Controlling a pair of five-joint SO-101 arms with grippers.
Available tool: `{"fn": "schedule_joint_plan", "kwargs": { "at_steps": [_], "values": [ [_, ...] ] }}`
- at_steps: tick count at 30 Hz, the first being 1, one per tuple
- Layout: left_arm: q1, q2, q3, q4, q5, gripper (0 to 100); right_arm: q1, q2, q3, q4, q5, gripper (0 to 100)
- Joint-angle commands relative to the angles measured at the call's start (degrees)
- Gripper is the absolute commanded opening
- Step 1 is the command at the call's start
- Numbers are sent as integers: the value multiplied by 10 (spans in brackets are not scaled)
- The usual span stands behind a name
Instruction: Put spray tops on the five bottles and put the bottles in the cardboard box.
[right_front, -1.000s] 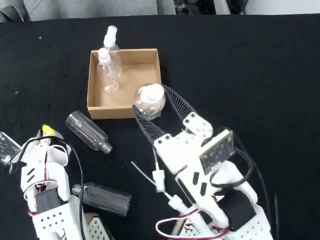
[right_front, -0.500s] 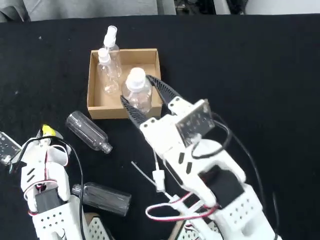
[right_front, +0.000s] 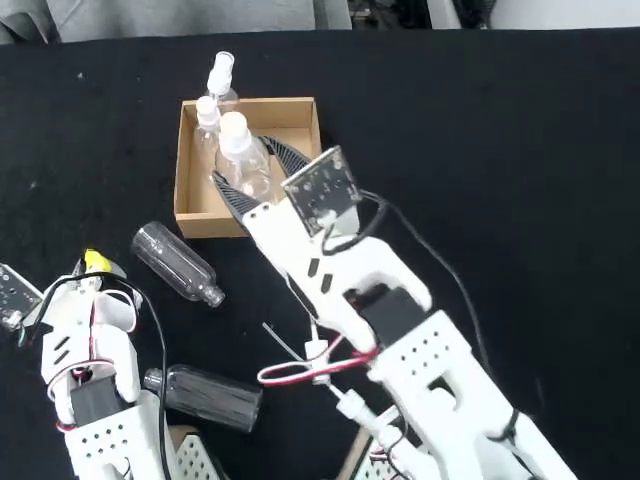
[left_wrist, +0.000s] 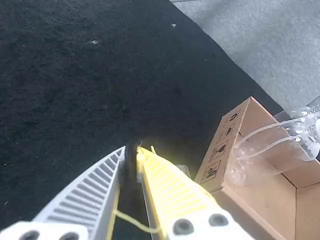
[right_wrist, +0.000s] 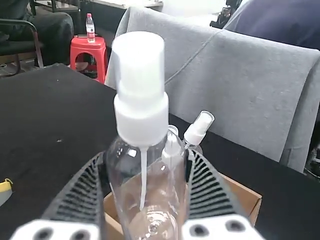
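Black cloth covers the tabletop (right_front: 520, 150), with gray fabric (right_front: 180, 18) draped beyond its far edge. A cardboard box (right_front: 208, 224) sits toward that far edge, left of the middle, its top open. The right gripper (right_front: 252, 172) pinches a clear bottle (right_front: 240, 165) by the body between its dark fingers (right_wrist: 80, 195), holding it upright over the box with a white spray top (right_wrist: 139, 85) fitted. Whether the bottle's base touches the box floor cannot be told. Two more capped bottles occupy the box's far left corner, one (right_front: 210, 135) just beside the held bottle and the other (right_front: 222, 80) behind it, their white tops rising above the rim. On the tabletop near the box's near left corner lies an open bottle (right_front: 178, 262) on its side, and a second open bottle (right_front: 208, 394) lies closer to the near edge, also without a top. Two loose spray tops (right_front: 318, 356) with thin tubes rest beside the right arm's base. The left gripper (left_wrist: 132, 150) stays low at the near left corner, its gray and yellow fingers pressed almost together on nothing, pointed toward the bare cloth left of the box (left_wrist: 220, 160).
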Motion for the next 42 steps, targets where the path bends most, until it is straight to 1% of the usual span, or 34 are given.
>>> {"fn": "schedule_joint_plan", "kwargs": {
  "at_steps": [1,13,27,32,42],
  "values": [
    [-3,-8,13,-13,-4,29,-8,19,-38,-47,-6,11],
    [-3,-8,13,-13,-4,29,-8,129,-39,-152,-6,11],
    [0,-8,13,-12,-4,29,-8,288,-49,-324,-10,11],
    [0,-8,13,-12,-4,29,-8,357,-95,-330,-82,11],
    [0,-8,13,-11,-4,29,-8,465,-143,-334,-90,12]
  ]
}}
